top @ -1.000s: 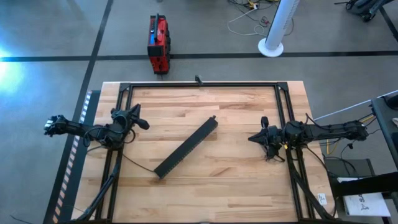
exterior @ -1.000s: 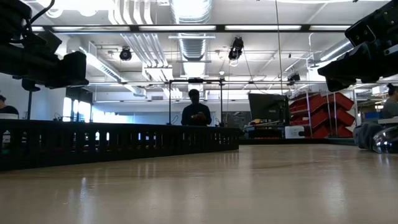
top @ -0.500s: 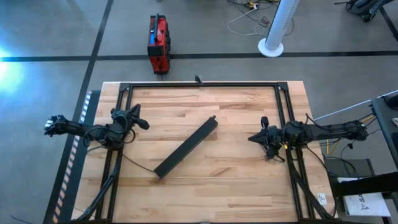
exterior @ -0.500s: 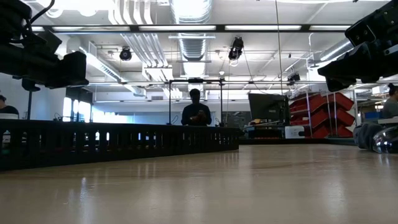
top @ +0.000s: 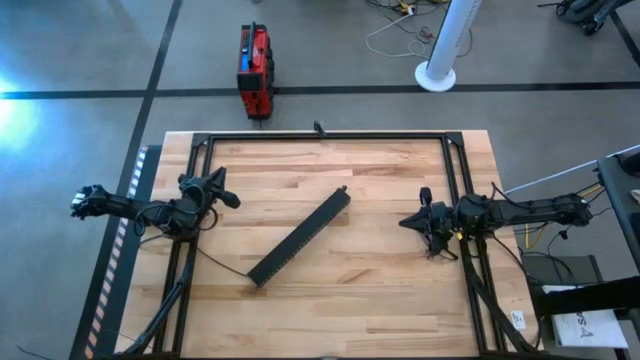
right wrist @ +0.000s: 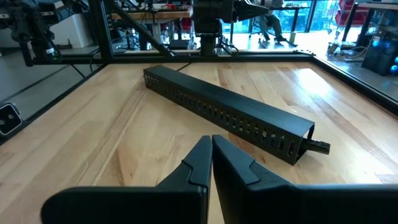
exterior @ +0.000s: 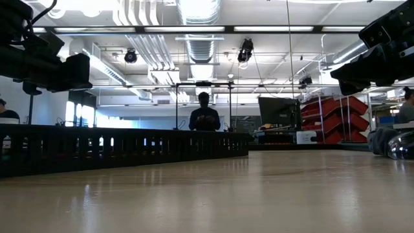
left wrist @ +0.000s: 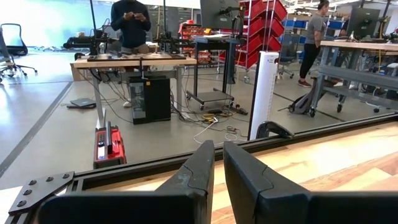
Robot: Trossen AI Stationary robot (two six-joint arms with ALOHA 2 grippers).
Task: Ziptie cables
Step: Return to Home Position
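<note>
Nothing on the light wooden table (top: 380, 290) has moved. The long black slotted plastic duct (top: 300, 237) lies diagonally as before, lidded, and the coloured cables cannot be seen. The left gripper (left wrist: 219, 146) hangs left of the duct, fingers nearly together on nothing. The right gripper (right wrist: 211, 138) hangs right of it, fingers closed, empty.

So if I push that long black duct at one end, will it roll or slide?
Probably slides and pivots rather than rolls: the duct looks box-shaped, lying flat on the table. Likely stiff yet light: it lies straight, with slotted sides.
</note>
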